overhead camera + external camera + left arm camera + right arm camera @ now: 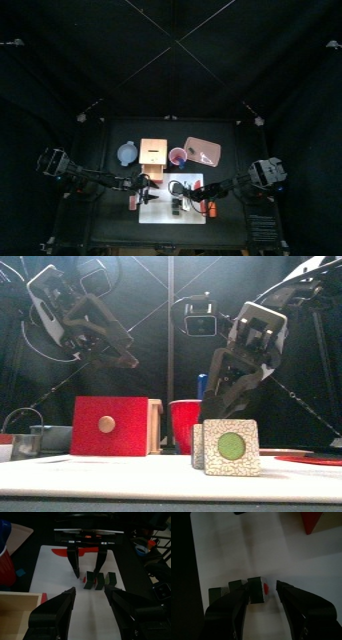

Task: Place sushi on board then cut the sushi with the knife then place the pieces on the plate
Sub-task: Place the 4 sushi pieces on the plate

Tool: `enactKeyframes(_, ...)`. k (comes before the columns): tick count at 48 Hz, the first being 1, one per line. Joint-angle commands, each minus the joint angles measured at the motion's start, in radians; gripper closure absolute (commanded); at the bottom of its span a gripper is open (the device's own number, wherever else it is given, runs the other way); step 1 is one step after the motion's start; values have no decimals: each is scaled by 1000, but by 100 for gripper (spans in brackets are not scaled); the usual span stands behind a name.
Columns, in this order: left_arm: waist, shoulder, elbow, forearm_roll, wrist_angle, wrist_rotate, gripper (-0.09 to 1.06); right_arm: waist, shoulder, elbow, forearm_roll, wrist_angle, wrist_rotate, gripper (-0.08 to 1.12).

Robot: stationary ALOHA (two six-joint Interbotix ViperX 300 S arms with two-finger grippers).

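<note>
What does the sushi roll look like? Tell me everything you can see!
The sushi roll is a short row of dark green, plastic-looking blocks standing side by side. The end facing the front is white with dark squiggles and has a green oval in the middle. It stands upright on the white cutting board. The right gripper hangs over it with its jaws open on either side of just the end block; whether they touch it cannot be told.

Dark green sushi roll [99, 581] upright on white board [53, 567], pink tray [203, 150] beyond.
</note>
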Motion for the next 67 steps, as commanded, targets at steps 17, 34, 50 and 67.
enactKeyframes(17, 0, -8, -8, -9, -9, 0, 11, 5, -43, -28, 2, -2, -2, 22)
enactKeyframes(34, 0, -2, -9, -9, -9, 0, 11, 8, -43, -20, 2, -3, -2, 22)
enactKeyframes(50, -2, -2, -8, -20, -9, -2, 11, 6, -25, -14, 15, -6, -2, 22)
enactKeyframes(67, -2, -2, -5, -26, -9, -2, 11, 3, 21, -20, 15, -6, -2, 23)
